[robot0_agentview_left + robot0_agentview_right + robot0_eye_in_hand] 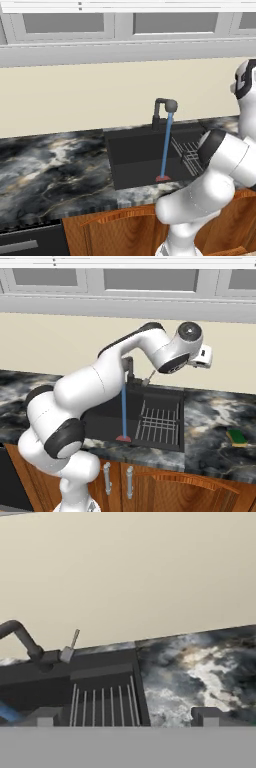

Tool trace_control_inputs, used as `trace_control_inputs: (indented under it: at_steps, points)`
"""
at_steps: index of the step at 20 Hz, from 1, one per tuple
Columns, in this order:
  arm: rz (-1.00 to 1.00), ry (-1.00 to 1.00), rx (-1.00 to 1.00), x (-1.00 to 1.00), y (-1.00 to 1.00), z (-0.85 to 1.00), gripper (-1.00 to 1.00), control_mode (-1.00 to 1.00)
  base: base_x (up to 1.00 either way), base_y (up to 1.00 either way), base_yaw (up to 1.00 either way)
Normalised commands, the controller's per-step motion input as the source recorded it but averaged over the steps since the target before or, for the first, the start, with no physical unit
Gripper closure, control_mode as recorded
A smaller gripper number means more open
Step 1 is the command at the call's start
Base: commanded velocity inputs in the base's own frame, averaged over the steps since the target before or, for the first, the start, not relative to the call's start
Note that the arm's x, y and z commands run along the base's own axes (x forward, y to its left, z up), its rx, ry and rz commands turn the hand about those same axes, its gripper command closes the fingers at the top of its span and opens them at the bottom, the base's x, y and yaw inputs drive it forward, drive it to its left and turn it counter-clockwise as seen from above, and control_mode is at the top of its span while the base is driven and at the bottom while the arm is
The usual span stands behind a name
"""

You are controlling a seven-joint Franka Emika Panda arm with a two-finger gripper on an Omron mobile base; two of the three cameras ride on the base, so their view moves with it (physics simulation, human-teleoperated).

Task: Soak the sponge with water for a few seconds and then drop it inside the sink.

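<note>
I see the small yellow sponge with a green layer (236, 437) lying flat on the grey-black marbled counter (215, 416), right of the black recessed sink (95, 416), its long axis running roughly front to back across the counter. My two-finger gripper (125, 718) hovers high above the sink's wire rack (157, 425), jaws wide, holding nothing. The thin blue water stream (124, 411) falls straight down from the dark tap (164, 107).
</note>
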Motion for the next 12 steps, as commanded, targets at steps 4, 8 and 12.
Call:
trace_control_inputs:
  at_steps: [4,8,12]
  points:
    - [0.0,0.42,0.01,0.0,-0.11,0.0,-1.0,-1.0,0.0,0.0,0.0]
    - [0.0,0.41,0.02,-0.01,-0.18,0.0,-1.0,-1.0,0.0,0.0,0.0]
    - [0.0,0.33,0.0,0.0,-0.16,0.0,-1.0,-1.0,0.0,0.0,0.0]
